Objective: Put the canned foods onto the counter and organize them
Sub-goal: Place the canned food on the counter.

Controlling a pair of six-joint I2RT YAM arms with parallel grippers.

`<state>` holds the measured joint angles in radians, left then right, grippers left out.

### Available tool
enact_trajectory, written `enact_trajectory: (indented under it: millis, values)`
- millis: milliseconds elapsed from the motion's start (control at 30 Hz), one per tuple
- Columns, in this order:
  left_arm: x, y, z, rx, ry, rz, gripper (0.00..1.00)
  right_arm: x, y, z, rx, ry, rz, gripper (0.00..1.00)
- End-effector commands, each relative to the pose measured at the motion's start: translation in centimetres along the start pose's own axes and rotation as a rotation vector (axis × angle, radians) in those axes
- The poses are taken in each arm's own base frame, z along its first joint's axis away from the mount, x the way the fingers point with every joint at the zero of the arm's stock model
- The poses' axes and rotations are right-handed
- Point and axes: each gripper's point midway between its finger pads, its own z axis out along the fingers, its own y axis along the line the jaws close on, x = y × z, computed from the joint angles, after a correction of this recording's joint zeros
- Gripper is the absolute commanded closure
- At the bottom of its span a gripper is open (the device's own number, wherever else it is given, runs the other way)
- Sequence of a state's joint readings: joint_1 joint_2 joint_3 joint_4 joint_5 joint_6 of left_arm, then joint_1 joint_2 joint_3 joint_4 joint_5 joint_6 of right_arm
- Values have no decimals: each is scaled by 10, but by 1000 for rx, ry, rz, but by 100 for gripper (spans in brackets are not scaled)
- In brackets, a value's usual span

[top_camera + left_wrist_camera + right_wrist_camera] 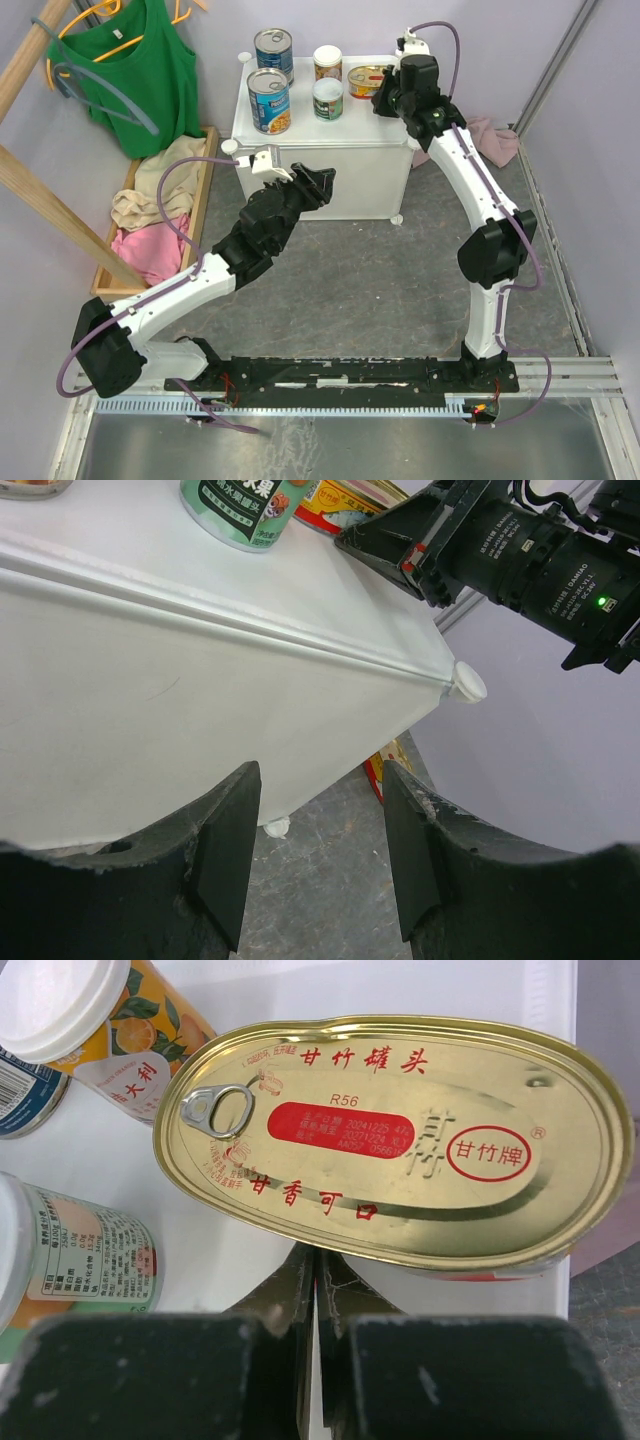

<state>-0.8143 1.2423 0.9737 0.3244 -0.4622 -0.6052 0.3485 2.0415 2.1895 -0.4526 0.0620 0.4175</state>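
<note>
Several cans (pixel 269 100) crowd the counter (pixel 330 185); right hand (pixel 312 1270) together beside them, left hand (pixel 322 775) apart.

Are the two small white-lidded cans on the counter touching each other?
Apart. The right wrist view shows bare white counter between the orange-labelled can and the green-labelled can.

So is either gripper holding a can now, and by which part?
Nothing is held. The left gripper stands open and empty; the right gripper is shut beside the oval tin, gripping nothing.

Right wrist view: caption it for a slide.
Gold oval tin on the white counter, two small white-topped cans at left, right fingers shut at its near edge.
</note>
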Motion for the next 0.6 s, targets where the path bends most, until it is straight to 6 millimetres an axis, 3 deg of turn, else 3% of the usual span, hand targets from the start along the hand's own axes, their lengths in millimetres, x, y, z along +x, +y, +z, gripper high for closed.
enact_trajectory:
  millis: [0, 567]
  values:
    - [-18, -5, 1, 17, -63, 2, 42, -34, -3, -8, 10, -83, -9, 95]
    - [-18, -1, 3, 8, -71, 18, 42, -30, 6, 17, -49, -80, 21, 95]
